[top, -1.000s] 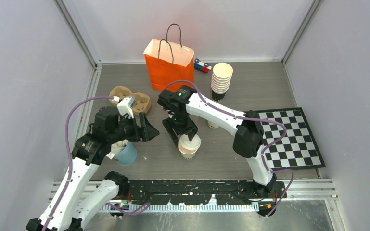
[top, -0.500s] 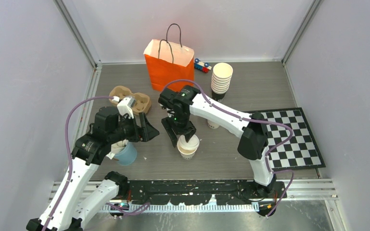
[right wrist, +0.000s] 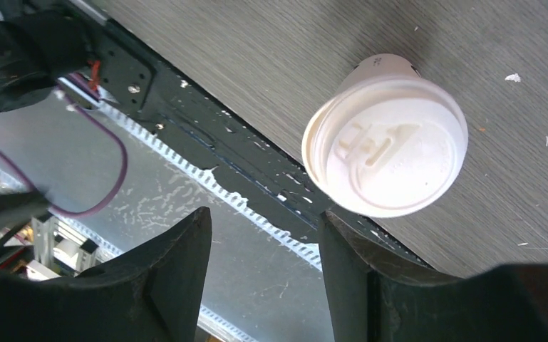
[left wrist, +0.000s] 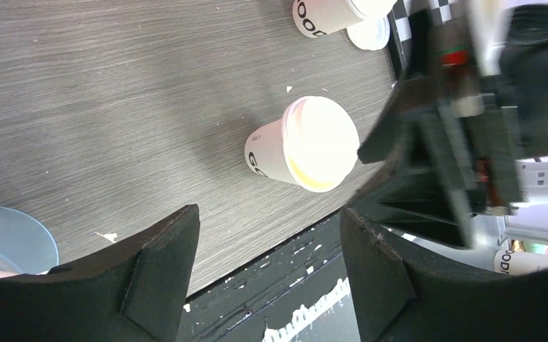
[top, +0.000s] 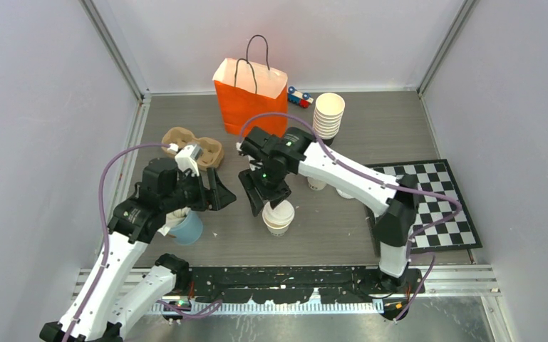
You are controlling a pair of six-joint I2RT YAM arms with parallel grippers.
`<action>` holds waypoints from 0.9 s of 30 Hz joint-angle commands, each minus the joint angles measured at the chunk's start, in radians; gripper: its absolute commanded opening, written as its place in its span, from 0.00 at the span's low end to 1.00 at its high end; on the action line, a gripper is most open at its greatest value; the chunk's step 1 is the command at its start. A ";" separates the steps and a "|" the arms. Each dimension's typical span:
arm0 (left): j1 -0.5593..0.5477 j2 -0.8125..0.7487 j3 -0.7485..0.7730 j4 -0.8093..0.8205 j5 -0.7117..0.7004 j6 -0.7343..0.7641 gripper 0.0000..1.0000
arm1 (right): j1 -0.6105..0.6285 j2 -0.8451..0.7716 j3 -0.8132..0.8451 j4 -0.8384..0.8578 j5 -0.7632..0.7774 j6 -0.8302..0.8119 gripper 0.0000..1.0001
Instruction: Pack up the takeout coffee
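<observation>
The top camera sits high above and behind the arm bases (top: 392, 269), looking down and forward over the whole table (top: 399, 128) to the back wall (top: 328, 35). The left wrist camera looks down from close by, past its own fingers (left wrist: 150, 278). The right wrist camera is nearer still, facing almost straight down between its fingers (right wrist: 164, 285). All three share the lidded cup (top: 278, 216) by the table's near edge.

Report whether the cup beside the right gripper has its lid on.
On: the white lid covers the mouth of the upright cup; whether it is fully seated, cannot tell.
</observation>
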 commanded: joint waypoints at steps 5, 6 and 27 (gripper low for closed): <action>0.004 0.008 -0.043 0.082 0.078 -0.042 0.70 | 0.004 -0.217 -0.140 0.160 0.177 0.056 0.61; 0.004 0.011 -0.056 0.097 0.092 -0.052 0.69 | 0.004 -0.238 -0.165 0.179 0.241 0.067 0.62; -0.123 0.084 -0.349 0.554 0.189 -0.370 0.70 | -0.161 -0.331 -0.445 0.457 0.149 -0.072 0.62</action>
